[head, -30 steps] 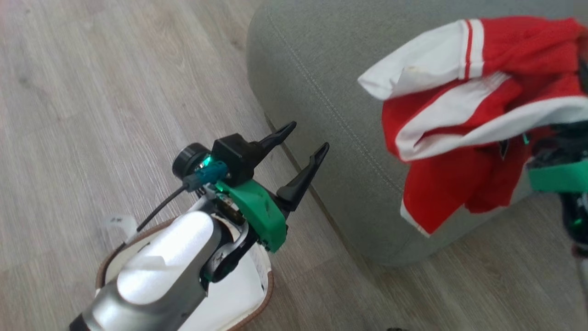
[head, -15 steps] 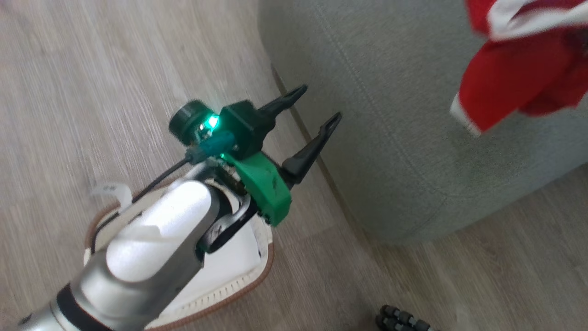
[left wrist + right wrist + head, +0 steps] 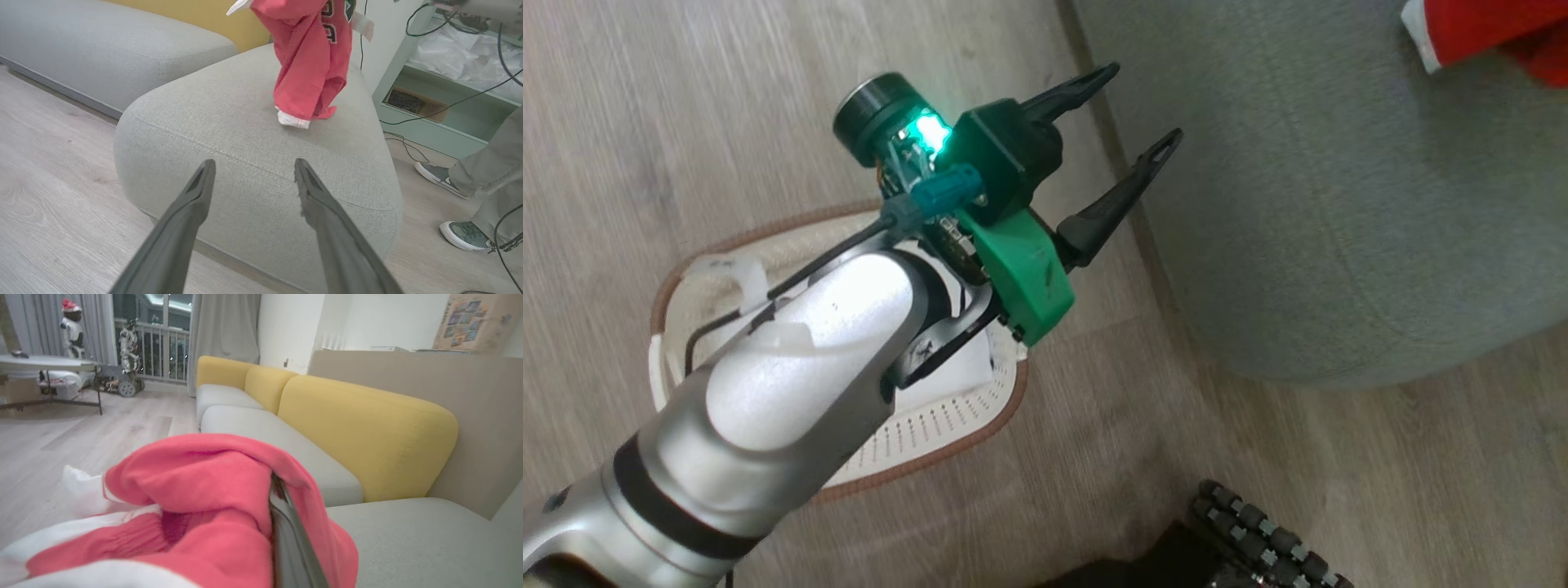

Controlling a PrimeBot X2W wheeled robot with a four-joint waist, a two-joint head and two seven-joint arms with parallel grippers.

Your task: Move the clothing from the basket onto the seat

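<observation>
The red clothing (image 3: 310, 61) hangs over the grey-green seat (image 3: 245, 122), and its white-trimmed lower end touches the cushion top. A corner of the clothing (image 3: 1486, 24) shows at the head view's top right, above the seat (image 3: 1339, 204). The fabric (image 3: 212, 486) is draped over my right gripper (image 3: 273, 486), which is shut on it; one dark finger (image 3: 286, 531) shows. My left gripper (image 3: 1135, 110) is open and holds nothing, above the floor beside the seat's corner. The left gripper (image 3: 254, 163) points at the seat's front. The cream basket (image 3: 1005, 400) lies on the floor under my left forearm, partly hidden.
A person's legs and grey shoes (image 3: 441, 175) stand on the floor right of the seat, near cables and a pale green shelf (image 3: 429, 102). Yellow backrests (image 3: 359, 428) line the sofa. A black ribbed part (image 3: 1258, 531) sits at the head view's bottom edge.
The head camera has shifted, showing more of the basket. The clothing has moved from the seat's front edge to farther back over the cushion. My left gripper stays open.
</observation>
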